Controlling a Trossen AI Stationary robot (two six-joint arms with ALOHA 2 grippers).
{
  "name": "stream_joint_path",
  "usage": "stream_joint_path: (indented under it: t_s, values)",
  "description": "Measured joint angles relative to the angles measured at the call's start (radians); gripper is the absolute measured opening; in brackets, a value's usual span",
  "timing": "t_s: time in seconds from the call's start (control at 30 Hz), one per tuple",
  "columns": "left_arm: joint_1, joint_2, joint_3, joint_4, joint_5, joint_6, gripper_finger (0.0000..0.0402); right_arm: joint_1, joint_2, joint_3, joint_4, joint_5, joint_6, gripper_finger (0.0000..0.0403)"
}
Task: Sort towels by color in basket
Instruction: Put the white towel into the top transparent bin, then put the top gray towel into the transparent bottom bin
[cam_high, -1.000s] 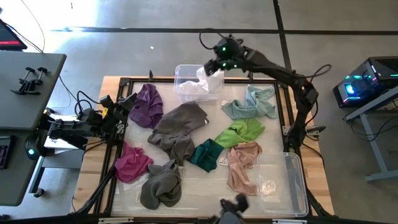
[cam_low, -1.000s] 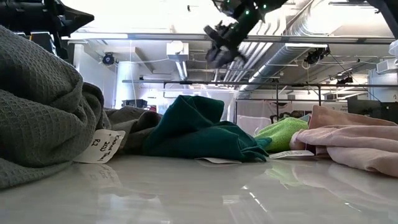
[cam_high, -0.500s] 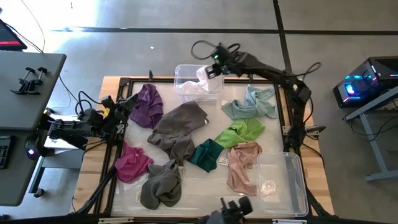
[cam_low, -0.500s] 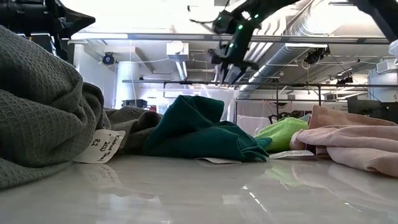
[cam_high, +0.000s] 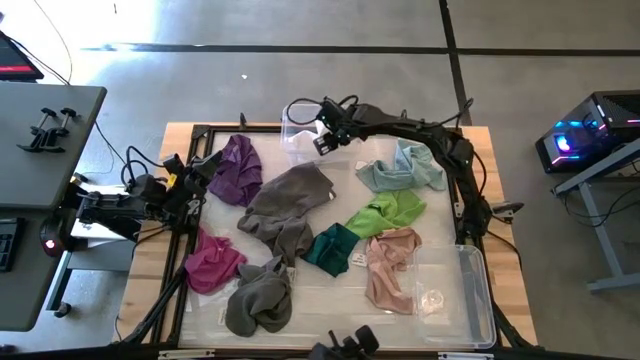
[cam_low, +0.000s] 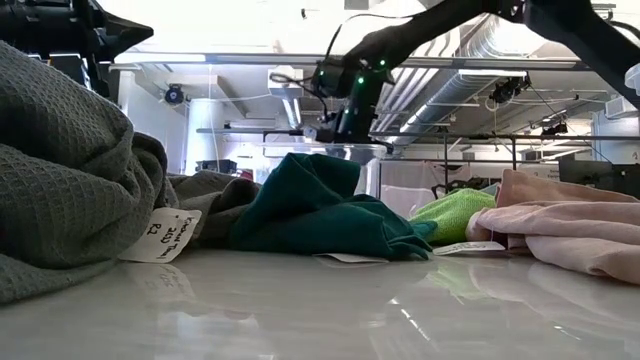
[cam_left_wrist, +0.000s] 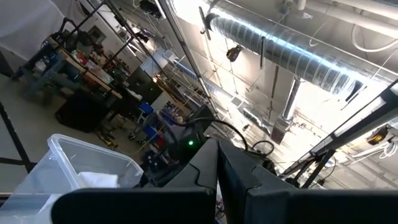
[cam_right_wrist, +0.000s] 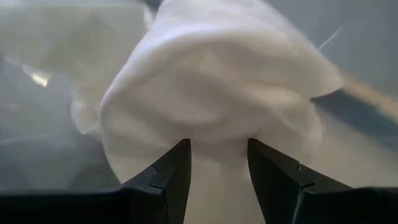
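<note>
My right gripper (cam_high: 322, 136) reaches down into the clear bin (cam_high: 290, 116) at the table's far edge, part open over a white towel (cam_right_wrist: 211, 81). More white cloth (cam_high: 303, 142) lies in that bin. On the table lie a purple towel (cam_high: 236, 168), a grey one (cam_high: 287, 203), a second grey one (cam_high: 260, 298), and magenta (cam_high: 213, 260), dark teal (cam_high: 331, 248), lime (cam_high: 386, 212), pale teal (cam_high: 402, 168) and pink (cam_high: 390, 262) ones. My left gripper (cam_high: 203, 165) waits shut at the table's left edge. My right gripper holds its two fingers apart over a bunched fold of the white towel (cam_right_wrist: 217, 135). It comes slanting down from the table's right side. The towel bulges out ahead of the fingertips inside the bin; one layer or several, I cannot tell.
A second clear bin (cam_high: 472, 300) stands at the table's near right corner, with a small clear thing (cam_high: 431, 299) inside it. In the low view a grey towel (cam_low: 70, 170) with a paper tag (cam_low: 165, 235) fills the left, the dark teal one (cam_low: 320, 205) the middle.
My right gripper has moved toward the table's left and down, from above the far bin's right side into the bin, tipping its wrist downward. The white towel has stayed inside the bin.
</note>
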Motion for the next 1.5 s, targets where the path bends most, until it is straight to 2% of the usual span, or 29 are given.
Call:
stream_joint_path:
  t_s: [0.13,0.3,0.4,0.57,0.7,0.8,0.97,1.07,1.2,1.33,1.4,1.5]
  values:
    - [0.0,0.0,0.0,0.0,0.007,-0.002,0.0,0.005,-0.016,-0.001,0.007,0.012,0.002,0.0153]
    - [0.0,0.003,0.011,-0.038,0.018,0.015,0.0,0.019,-0.099,0.031,0.035,0.033,-0.007,0.0153]
    - [0.0,0.019,0.082,-0.208,0.03,0.041,0.0,0.027,-0.147,0.056,0.036,0.034,-0.037,0.0153]
    - [0.0,0.133,0.296,-0.632,0.056,0.05,0.0,0.07,-0.249,0.069,0.036,0.033,-0.075,0.0153]
    - [0.0,0.313,0.471,-0.88,0.174,0.103,0.0,0.144,-0.318,0.068,0.019,0.044,-0.073,0.0153]
    - [0.0,0.467,0.558,-0.978,0.284,0.122,0.0,0.236,-0.353,0.068,-0.034,0.049,-0.12,0.0153]
    - [0.0,0.697,0.619,-0.994,0.456,0.119,0.0,0.405,-0.377,0.068,-0.184,0.094,-0.051,0.0153]
    - [0.003,0.819,0.629,-0.997,0.469,0.04,0.0,0.505,-0.386,0.067,-0.288,0.187,0.045,0.0153]
    - [0.035,0.95,0.634,-0.996,0.478,-0.091,0.0012,0.638,-0.408,0.067,-0.525,0.351,0.169,0.0153]
    - [0.073,1.054,0.634,-0.998,0.514,-0.211,0.0054,0.737,-0.473,0.006,-0.7,0.533,0.275,0.0153]
    - [0.089,1.097,0.634,-0.987,0.515,-0.246,0.0084,0.766,-0.537,-0.073,-0.689,0.554,0.32,0.0153]
    - [0.124,1.158,0.634,-0.985,0.494,-0.232,0.0134,0.793,-0.647,-0.236,-0.584,0.546,0.362,0.0153]
